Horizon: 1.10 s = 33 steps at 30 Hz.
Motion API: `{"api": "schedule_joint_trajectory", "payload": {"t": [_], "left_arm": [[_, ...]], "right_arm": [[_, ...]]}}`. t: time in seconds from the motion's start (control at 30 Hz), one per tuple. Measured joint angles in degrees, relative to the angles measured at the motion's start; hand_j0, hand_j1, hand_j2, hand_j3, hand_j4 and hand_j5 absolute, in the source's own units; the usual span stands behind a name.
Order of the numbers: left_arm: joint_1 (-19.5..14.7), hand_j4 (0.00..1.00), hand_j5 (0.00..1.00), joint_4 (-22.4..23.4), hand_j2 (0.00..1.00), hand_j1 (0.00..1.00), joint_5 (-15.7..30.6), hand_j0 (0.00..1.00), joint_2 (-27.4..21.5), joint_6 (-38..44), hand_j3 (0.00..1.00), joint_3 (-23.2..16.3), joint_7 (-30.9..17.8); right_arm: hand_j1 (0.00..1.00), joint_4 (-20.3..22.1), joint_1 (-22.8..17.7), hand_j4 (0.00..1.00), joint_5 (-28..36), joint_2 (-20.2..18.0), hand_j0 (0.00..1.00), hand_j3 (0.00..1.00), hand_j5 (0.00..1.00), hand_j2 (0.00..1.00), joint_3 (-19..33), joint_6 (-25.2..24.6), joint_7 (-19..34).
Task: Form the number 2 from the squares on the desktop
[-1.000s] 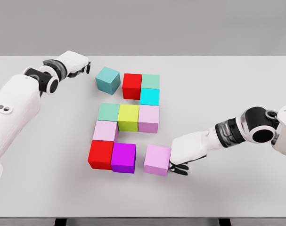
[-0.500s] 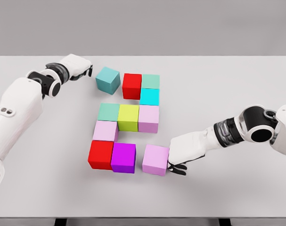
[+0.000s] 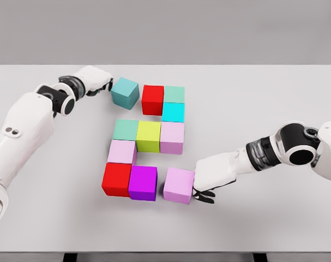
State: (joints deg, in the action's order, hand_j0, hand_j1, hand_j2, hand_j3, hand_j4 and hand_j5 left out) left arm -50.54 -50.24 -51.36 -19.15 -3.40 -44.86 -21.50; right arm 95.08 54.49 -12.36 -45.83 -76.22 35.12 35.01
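Right hand (image 3: 209,177): palm flat against the right face of the lilac cube (image 3: 179,185), dark fingertips (image 3: 205,195) curled down to the tabletop (image 3: 252,103) beside it, nothing gripped.
Lilac cube: bottom row, just right of the purple cube (image 3: 143,183), a thin gap showing between them.
Left hand (image 3: 100,82): touching the left side of the teal cube (image 3: 125,91) at the top of the layout; how far its fingers are parted cannot be told.
Teal cube: turned slightly askew, just left of the upper red cube (image 3: 152,99) and apart from it.
Top row: upper red cube beside a green cube (image 3: 174,94), with a cyan cube (image 3: 173,112) directly in front of the green one.
Middle row: sea-green cube (image 3: 125,130), yellow-green cube (image 3: 148,136) and pink cube (image 3: 172,137) side by side.
Left column: pale pink cube (image 3: 122,152) below the sea-green one, lower red cube (image 3: 116,179) in front of it, touching the purple cube.
Setting: pale grey tabletop against a grey wall.
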Motion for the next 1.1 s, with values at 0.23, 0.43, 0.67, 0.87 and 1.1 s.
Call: {"api": "schedule_joint_trajectory", "payload": {"t": [0.23,0.43,0.67,0.87,1.1], "left_arm": [[0.1,0.5,0.5,-1.1,0.5,0.5,0.1,0.5,-0.2,-1.8,0.5,0.2,-0.1],[0.8,0.5,0.5,-1.6,0.5,0.5,0.2,0.5,-0.4,-2.4,0.5,0.1,0.0],[0.8,0.5,0.5,-2.3,0.5,0.5,1.2,0.5,-0.7,-3.7,0.5,0.1,0.1],[0.8,0.5,0.5,-2.5,0.5,0.5,1.5,0.5,-0.7,-4.5,0.5,0.2,0.2],[1.0,0.5,0.5,-2.4,0.5,0.5,1.9,0.5,-0.9,-6.2,0.5,0.3,0.2]], "right_arm": [[0.14,-0.1,-0.2,0.14,0.0,-0.4,0.14,0.14,0.14,0.14,0.0,0.0,0.0],[0.14,-0.4,-0.2,0.14,-0.1,-0.5,0.14,0.14,0.14,0.14,0.0,0.0,0.0],[0.14,-1.0,0.0,0.14,-0.2,-0.3,0.14,0.14,0.14,0.14,0.0,0.0,0.0],[0.14,-1.1,0.1,0.14,-0.2,-0.1,0.14,0.14,0.14,0.14,0.0,0.0,0.0],[0.14,-1.1,0.1,0.14,-0.3,-0.1,0.14,0.14,0.14,0.14,0.0,0.0,0.0]]}}
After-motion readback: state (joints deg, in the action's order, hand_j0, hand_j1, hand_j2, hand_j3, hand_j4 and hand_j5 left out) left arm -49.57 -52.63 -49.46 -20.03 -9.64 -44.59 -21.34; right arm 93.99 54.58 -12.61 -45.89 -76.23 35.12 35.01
